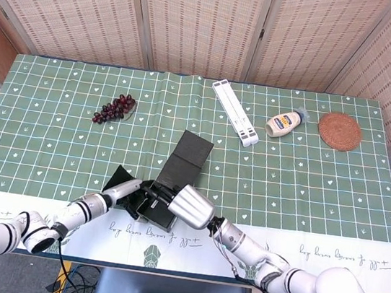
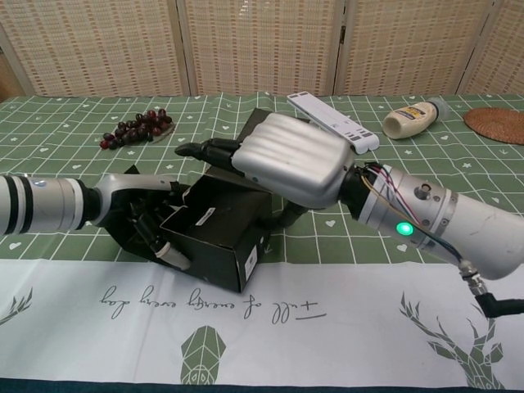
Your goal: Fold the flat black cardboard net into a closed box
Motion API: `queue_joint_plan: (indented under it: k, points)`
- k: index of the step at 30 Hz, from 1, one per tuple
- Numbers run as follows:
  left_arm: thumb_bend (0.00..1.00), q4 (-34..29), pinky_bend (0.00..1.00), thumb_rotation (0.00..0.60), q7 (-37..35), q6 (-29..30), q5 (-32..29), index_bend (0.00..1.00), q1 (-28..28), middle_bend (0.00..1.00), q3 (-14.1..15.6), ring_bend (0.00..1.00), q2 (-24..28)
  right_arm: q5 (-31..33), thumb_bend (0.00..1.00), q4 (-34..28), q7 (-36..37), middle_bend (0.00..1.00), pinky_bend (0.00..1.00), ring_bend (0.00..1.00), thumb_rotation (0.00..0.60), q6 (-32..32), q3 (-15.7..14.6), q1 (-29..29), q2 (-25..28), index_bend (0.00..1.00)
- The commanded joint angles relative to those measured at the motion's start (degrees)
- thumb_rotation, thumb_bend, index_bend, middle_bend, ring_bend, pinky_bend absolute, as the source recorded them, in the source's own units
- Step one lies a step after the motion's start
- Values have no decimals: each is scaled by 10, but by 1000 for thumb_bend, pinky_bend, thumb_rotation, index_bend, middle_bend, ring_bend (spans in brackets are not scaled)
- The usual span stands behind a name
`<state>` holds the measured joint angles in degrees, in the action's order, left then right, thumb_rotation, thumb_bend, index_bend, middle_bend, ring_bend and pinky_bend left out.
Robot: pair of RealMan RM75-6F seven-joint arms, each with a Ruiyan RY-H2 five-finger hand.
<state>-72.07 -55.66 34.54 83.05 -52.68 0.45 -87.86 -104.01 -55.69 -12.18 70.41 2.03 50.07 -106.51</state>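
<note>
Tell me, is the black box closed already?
Not yet. The box is partly folded; its lid flap is raised open behind both hands.

Both arms reach in from the near edge and meet at the middle of the scene. The left robot hand (image 2: 143,214) comes in low from the left, forearm nearly level, its fingers (image 2: 162,246) curled downward. The right robot hand (image 2: 288,157) comes from the right, wrist raised, back of the hand facing the chest camera, its dark fingertips (image 2: 201,149) stretched leftward. Whether either is actually gripping is hard to tell; the palms are hidden.
</note>
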Motion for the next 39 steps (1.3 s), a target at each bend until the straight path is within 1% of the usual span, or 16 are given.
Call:
queue_joint_plan:
  k: [1,5,7,13,22,25,28,39]
  points:
    - [96,2,839,600,2,-3,-1,158,1,180,-1,502,-2,-1,165,0,6,210,953,652,600,-4,-6,0,2,62]
    - [96,4,839,600,3,-6,-1,158,3,181,-3,502,-4,-2,204,-1,10,247,953,667,600,-12,-15,1,8,125]
    - [97,3,839,600,4,-7,-1,158,3,181,-4,502,-4,-4,224,-5,12,285,953,678,600,-18,-20,4,13,177]
    - [96,2,839,600,5,-10,2,158,5,180,-6,502,-5,-6,286,-31,7,364,953,702,600,-43,-29,13,37,289]
    - [96,1,839,600,7,-14,5,177,6,180,-9,502,-6,-6,306,-63,-5,376,953,705,600,-61,-35,18,62,309]
    - [96,2,839,600,6,-16,1,215,6,187,-12,507,-7,-7,306,-70,-10,377,953,705,600,-65,-36,20,67,312]
    - [96,2,840,600,7,-18,-4,260,7,224,-15,519,-9,-7,306,-76,-14,377,953,705,600,-71,-38,21,72,312]
    - [97,-2,840,600,16,-25,-7,255,8,228,-20,519,-9,-8,306,-91,-27,377,953,705,600,-92,-44,27,81,312]
